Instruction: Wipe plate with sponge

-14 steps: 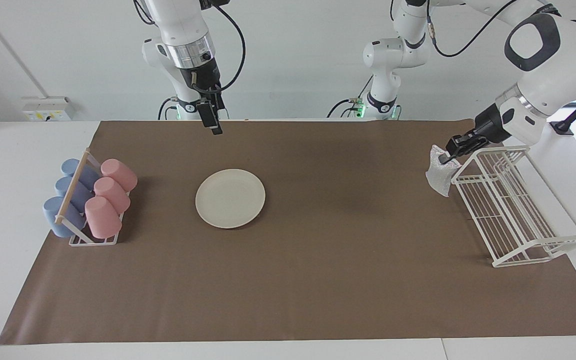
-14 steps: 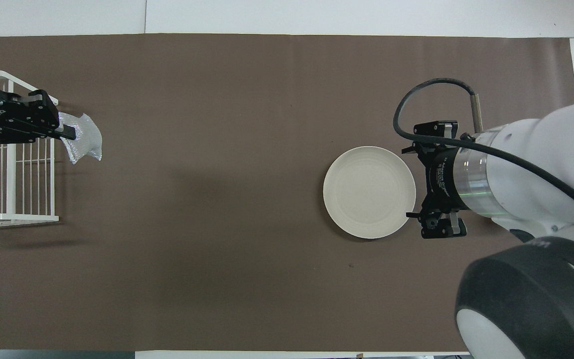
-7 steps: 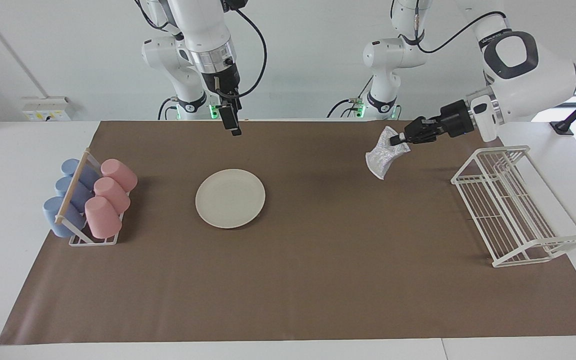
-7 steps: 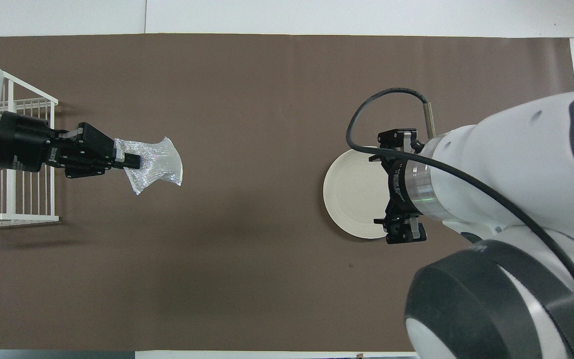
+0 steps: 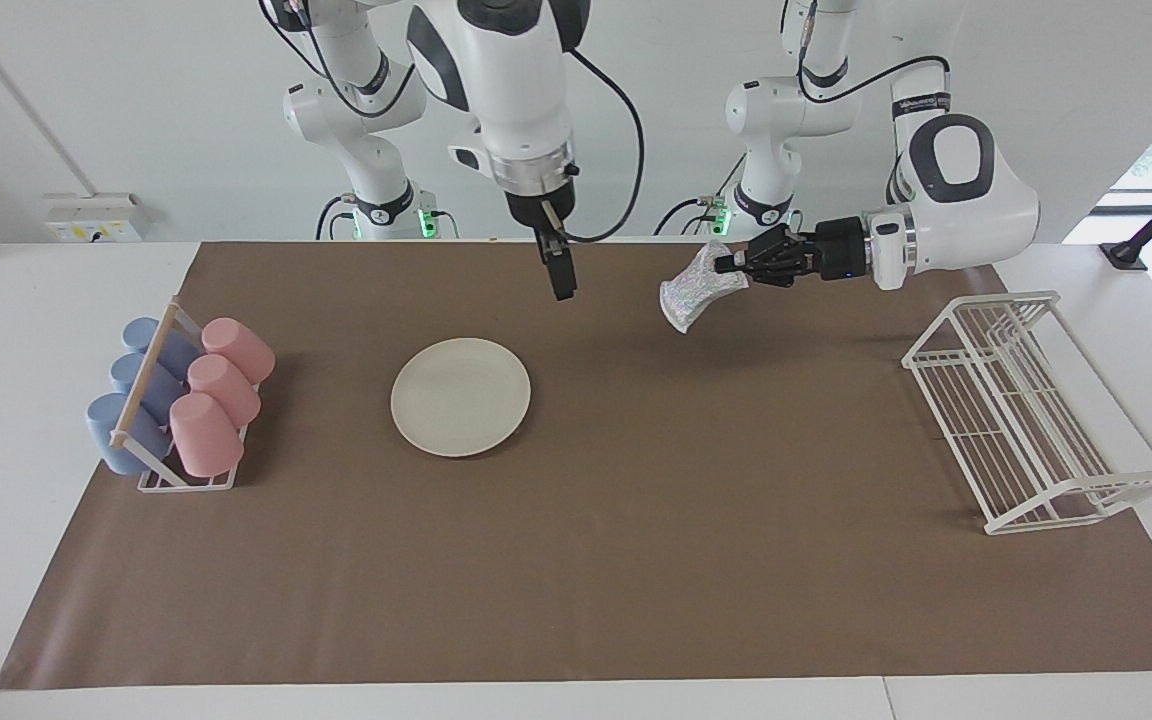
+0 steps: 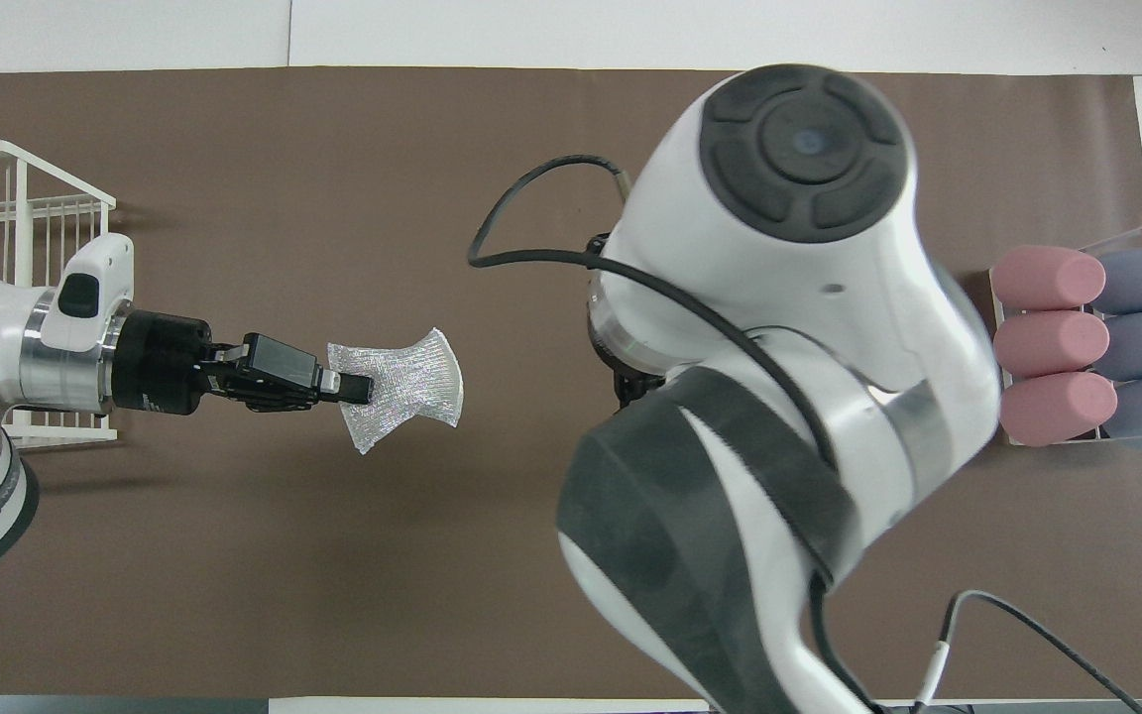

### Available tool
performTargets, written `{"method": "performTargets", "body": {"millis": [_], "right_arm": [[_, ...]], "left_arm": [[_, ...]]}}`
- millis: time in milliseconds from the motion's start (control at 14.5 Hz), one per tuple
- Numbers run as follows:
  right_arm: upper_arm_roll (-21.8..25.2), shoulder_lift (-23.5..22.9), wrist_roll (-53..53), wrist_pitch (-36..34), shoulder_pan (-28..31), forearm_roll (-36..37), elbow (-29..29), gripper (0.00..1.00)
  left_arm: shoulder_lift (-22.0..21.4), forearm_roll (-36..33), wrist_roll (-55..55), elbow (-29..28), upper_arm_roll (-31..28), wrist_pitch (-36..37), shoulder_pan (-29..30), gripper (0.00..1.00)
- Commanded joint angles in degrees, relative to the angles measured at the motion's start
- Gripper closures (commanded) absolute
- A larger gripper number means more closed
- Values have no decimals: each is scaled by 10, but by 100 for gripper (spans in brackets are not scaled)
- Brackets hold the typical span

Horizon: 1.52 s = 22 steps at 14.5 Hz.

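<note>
Bench (image 5: 66, 600) white, covered by a brown mat (image 5: 636, 560) where everything sits.

Wire rack (image 5: 1026, 420) at my left arm's end of the mat, empty as far as I can see. Cup rack (image 5: 176, 400) at my right arm's end, three pink and three blue cups lying in it.

Plate (image 5: 460, 396) flat on the mat, between the cup rack and the mat's middle, bare. In the overhead view my right arm hides it completely.

My left claw (image 5: 731, 266) is up in the air over the mat, between the wire rack and the plate, fingertips pressed together and pinching the sponge (image 5: 696, 288) by one edge. The sponge hangs off the fingertips, fanned out, touching nothing else.

My right claw (image 5: 562, 283) hangs above the mat, just past the plate's edge on the wire rack's side, pointing down and holding nothing. It is seen edge-on; I take the jaws as spread wide.

Progress, as I judge it: sponge is picked up, so the first part is done. Sponge and plate are well apart, so no wiping yet. Left to do: carry the sponge across, lower it onto the plate, rub across the face. The right claw may be moving towards the left one to take the sponge, but that is a guess.
</note>
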State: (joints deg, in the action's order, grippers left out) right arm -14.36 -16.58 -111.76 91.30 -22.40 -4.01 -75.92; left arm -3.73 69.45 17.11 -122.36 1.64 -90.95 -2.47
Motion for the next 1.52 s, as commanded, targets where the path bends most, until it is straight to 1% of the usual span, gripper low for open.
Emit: {"method": "performTargets", "body": {"millis": [0, 207, 345, 483, 690, 759, 897, 1448], "right_arm": [[6, -53, -25, -20, -41, 19, 74, 0], [-1, -50, -20, -19, -44, 16, 72, 0], [-2, -50, -6, -16, -45, 6, 70, 0], [-1, -50, -6, -13, -44, -20, 67, 0], [-1, -38, -20, 40, -57, -25, 37, 0], [-1, -37, -27, 45, -58, -25, 33, 0], [-1, -35, -32, 43, -58, -25, 30, 0], [-2, 6, -32, 48, -58, -35, -33, 0]], "left_arm": [[-18, 29, 47, -33, -6, 3, -30, 100], [-15, 51, 96, -54, -6, 9, -32, 100], [-16, 56, 100, -61, -5, 8, -34, 100], [-15, 90, 100, -62, -5, 5, -46, 100], [-15, 100, 101, -62, -6, 3, -52, 100], [-15, 101, 101, -62, -5, 3, -52, 100], [-15, 107, 101, -62, -5, 2, -54, 100], [-16, 116, 101, -62, -4, -3, -56, 100]]}}
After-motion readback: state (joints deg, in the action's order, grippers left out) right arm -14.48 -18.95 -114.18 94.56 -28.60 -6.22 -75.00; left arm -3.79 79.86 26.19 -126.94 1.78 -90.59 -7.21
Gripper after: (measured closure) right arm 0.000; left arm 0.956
